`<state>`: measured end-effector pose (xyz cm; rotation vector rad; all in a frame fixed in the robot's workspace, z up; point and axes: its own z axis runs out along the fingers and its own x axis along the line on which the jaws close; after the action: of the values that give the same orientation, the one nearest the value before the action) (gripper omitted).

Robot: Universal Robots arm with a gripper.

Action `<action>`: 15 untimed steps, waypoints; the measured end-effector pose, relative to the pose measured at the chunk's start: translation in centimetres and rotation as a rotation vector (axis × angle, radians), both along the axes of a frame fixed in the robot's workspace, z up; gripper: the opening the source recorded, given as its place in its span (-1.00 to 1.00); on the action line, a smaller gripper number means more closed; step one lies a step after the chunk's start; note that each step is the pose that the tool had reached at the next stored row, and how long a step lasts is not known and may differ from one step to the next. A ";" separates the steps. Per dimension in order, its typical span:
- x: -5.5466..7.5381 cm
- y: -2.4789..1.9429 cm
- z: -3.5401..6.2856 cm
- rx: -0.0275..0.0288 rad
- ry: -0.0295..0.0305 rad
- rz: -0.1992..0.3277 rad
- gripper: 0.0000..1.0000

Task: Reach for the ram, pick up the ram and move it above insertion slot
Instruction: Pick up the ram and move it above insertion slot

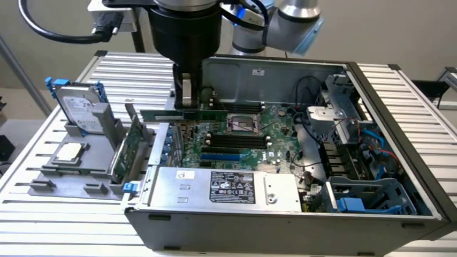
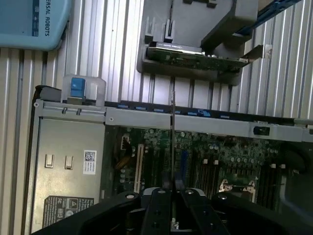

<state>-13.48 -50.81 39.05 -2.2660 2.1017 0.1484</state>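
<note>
Robot arm work over an opened desktop computer: the end effector (image 1: 187, 101) hangs above the open case (image 1: 400, 160), its two fingers clenched on the ram (image 1: 187, 115), a long, thin green stick carried level and clear of the board. In the exterior view the ram sits in the air over the case's edge on that view's left, above the green motherboard (image 1: 246, 142) and just short of the black memory slots (image 1: 236, 140) that run beside the processor socket (image 1: 241, 123).

Seen from the wrist, the ram (image 2: 172, 125) appears edge-on as a thin line rising from between the dark fingers (image 2: 157, 210), crossing the metal rim of the case with the motherboard (image 2: 205, 156) spread below it.

Outside the case, on the ribbed metal worktop (image 1: 43, 214), a grey holder (image 1: 78, 171) carries other parts: a silver hard drive (image 1: 77, 107) standing upright, a broader green expansion card (image 1: 127, 152) on edge next to the case wall, and a small square chip (image 1: 69, 153) lying flat. The power supply (image 1: 228, 187), with its white and black labels, fills the near side of the case, and a blue drive bracket (image 1: 357, 204) rests in the corner toward the exterior view's right.
</note>
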 end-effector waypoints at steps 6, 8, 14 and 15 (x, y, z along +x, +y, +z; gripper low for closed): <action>2.7 0.00 0.00 -0.0001 0.0018 0.002 -0.73; 3.6 0.00 -0.01 0.0001 0.0022 0.002 -0.73; 6.3 0.35 -0.07 0.0000 0.0026 0.002 -0.73; 6.5 0.56 -0.08 -0.0001 0.0026 0.002 -0.73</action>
<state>-6.95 -50.25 38.97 -2.2693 2.1007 0.1515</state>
